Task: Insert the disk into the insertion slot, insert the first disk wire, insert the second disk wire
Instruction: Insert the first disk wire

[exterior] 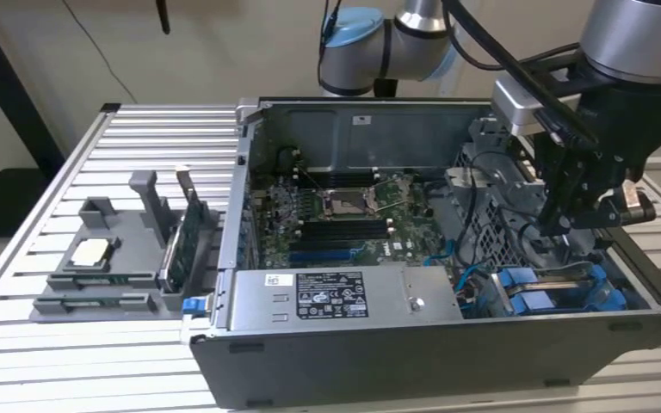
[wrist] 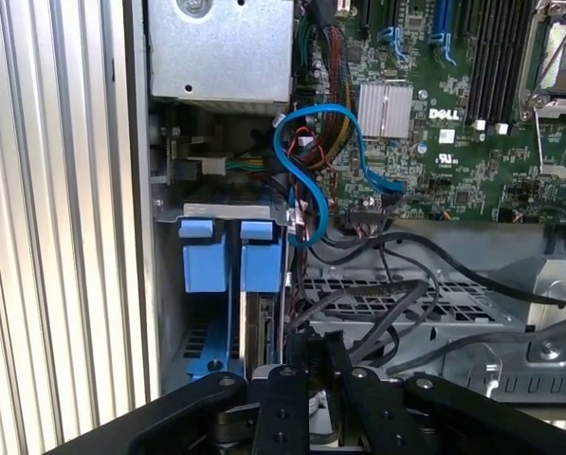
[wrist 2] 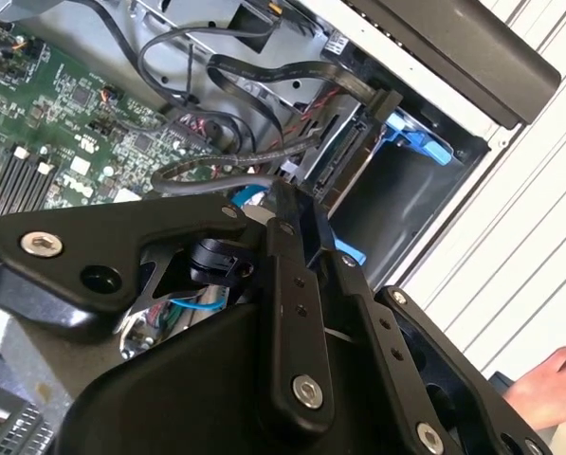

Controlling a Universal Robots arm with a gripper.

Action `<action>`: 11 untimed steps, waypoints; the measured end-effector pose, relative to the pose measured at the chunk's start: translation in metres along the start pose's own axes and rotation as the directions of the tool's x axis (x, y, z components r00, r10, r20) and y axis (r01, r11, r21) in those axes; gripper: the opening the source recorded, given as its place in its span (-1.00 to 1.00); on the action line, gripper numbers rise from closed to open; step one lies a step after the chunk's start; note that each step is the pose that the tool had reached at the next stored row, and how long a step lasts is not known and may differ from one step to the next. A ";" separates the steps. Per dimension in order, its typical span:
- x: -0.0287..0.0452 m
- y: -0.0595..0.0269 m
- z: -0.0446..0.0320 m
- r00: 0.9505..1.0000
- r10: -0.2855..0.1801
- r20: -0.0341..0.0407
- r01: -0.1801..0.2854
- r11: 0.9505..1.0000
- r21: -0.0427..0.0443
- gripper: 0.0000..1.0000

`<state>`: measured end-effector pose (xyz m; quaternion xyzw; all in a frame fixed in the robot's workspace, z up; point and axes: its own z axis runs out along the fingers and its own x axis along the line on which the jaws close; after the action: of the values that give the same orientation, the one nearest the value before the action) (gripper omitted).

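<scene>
The disk [wrist: 256, 324] is sitting edge-on inside the insertion slot [exterior: 543, 292], between the bay's bright blue fittings, as the first wrist view is showing. In the exterior view the slot is lying at about 4 o'clock from the centre of the open computer case [exterior: 423, 366]. It is just beside the grey power-supply box [exterior: 342, 297], which is occupying the 6 o'clock edge.

The end effector [exterior: 560, 228] is hanging inside the case over the drive-bay area, at about 3 o'clock from the motherboard [exterior: 342, 211]. It is nearly closed, most likely on something between its fingers.

A blue cable [wrist: 297, 161] is looping from beside the slot toward the motherboard, and black cables [wrist: 396, 303] are crossing the perforated metal near the end effector. In the second wrist view a flat black cable [wrist 2: 292, 71] is ending in a connector at the bay; whether it is plugged in cannot be told.

The case is resting on a slatted metal worktop [exterior: 135, 146]. At about 9 o'clock from the case, a grey parts holder [exterior: 101, 267] is standing near it. A person's hand [wrist 2: 548, 379] is showing beyond the case, over the slats.
</scene>
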<state>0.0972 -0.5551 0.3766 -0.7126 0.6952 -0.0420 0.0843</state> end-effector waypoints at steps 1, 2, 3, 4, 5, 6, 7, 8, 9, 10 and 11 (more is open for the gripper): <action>0.0000 0.0001 0.0003 1.000 0.000 -0.001 0.000 1.000 0.000 -0.62; 0.0001 0.0001 0.0006 1.000 0.000 -0.003 0.000 1.000 0.000 -0.62; 0.0002 0.0001 0.0009 1.000 -0.001 -0.004 0.001 1.000 0.000 -0.62; 0.0004 0.0001 0.0013 1.000 -0.001 -0.004 0.001 1.000 0.000 -0.62; 0.0006 0.0001 0.0017 1.000 -0.001 -0.005 0.001 1.000 0.000 -0.62; 0.0008 0.0001 0.0020 1.000 -0.001 -0.006 0.001 1.000 0.000 -0.62; 0.0010 0.0001 0.0024 1.000 -0.001 -0.006 0.001 1.000 -0.001 -0.62; 0.0012 0.0002 0.0028 1.000 -0.001 -0.007 0.001 1.000 -0.001 -0.62; 0.0014 0.0002 0.0033 1.000 -0.001 -0.008 0.001 1.000 -0.001 -0.62; 0.0017 0.0002 0.0037 1.000 -0.001 -0.008 0.001 1.000 -0.001 -0.62; 0.0018 0.0002 0.0041 1.000 -0.002 -0.009 0.002 1.000 -0.001 -0.62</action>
<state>0.0978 -0.5567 0.3724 -0.7130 0.6950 -0.0449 0.0807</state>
